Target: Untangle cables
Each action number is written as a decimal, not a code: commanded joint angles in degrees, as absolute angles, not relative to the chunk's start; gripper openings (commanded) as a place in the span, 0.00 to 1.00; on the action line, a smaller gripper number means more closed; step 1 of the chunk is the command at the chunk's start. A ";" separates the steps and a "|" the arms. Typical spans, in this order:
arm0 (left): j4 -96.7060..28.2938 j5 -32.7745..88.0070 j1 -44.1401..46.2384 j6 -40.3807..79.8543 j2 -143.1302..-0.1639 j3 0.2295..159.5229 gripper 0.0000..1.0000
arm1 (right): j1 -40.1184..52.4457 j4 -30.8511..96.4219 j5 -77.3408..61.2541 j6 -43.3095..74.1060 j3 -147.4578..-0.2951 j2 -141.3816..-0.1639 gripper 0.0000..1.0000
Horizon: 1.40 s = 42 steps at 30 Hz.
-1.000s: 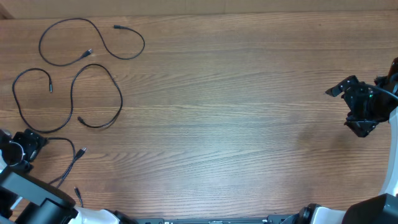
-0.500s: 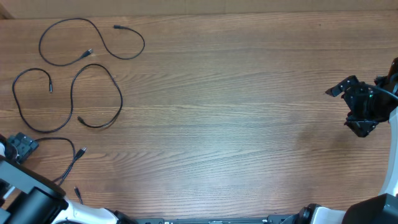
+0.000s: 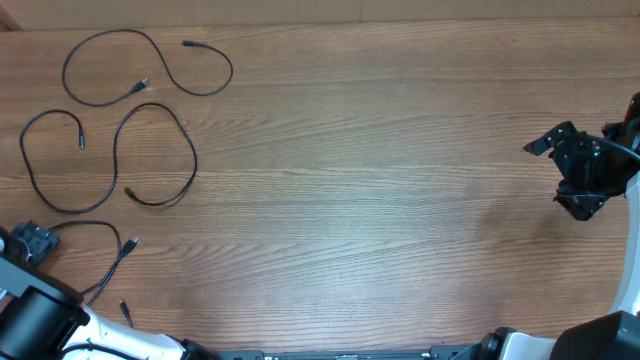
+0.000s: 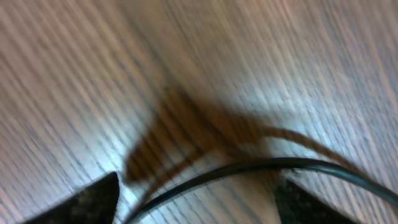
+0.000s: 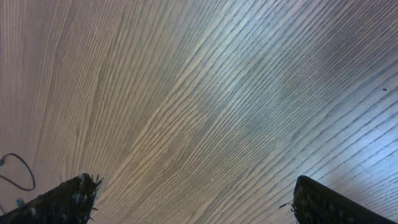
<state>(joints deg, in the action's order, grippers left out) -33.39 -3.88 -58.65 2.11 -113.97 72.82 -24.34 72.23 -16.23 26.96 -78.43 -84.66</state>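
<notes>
Top thin black cord point(image 3: 120, 31): open loop, far-left corner.
Middle thin black cord point(image 3: 115, 160): S-shaped double loop, separate.
Lowest thin black cord point(image 3: 85, 222): near-left edge.

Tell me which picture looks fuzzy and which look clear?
Left wrist view: fuzzy, the cable and its brown shadow smeared. Overhead view: sharp and evenly lit. Right wrist view: crisp table grain, pale shine toward the lower right.

Overhead, the desk point(image 3: 380, 150) is evenly and softly lit, sharp, with faint shadows. The left wrist view is badly blurred; a cable point(image 4: 249, 165) casts a smeared brown shadow. The right wrist view is crisp, with pale glare toward its lower right.
</notes>
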 commanded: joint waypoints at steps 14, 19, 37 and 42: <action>-34.22 1.83 -68.01 26.63 -119.07 73.73 0.04 | -24.40 72.12 -16.10 26.70 -79.46 -84.25 1.00; -38.59 1.50 -67.88 28.36 -119.04 76.90 0.04 | -24.40 72.10 -16.10 26.70 -79.46 -84.25 1.00; -55.92 22.83 -66.48 19.66 -119.02 95.83 0.91 | -24.40 72.10 -16.10 26.72 -79.46 -84.25 1.00; -61.28 22.44 -63.81 12.91 -118.43 102.37 0.91 | -24.40 72.10 -16.10 26.70 -79.46 -84.25 1.00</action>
<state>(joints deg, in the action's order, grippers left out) -59.68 19.46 -65.84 19.25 -118.56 97.93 -24.34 72.23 -16.23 26.96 -78.43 -84.66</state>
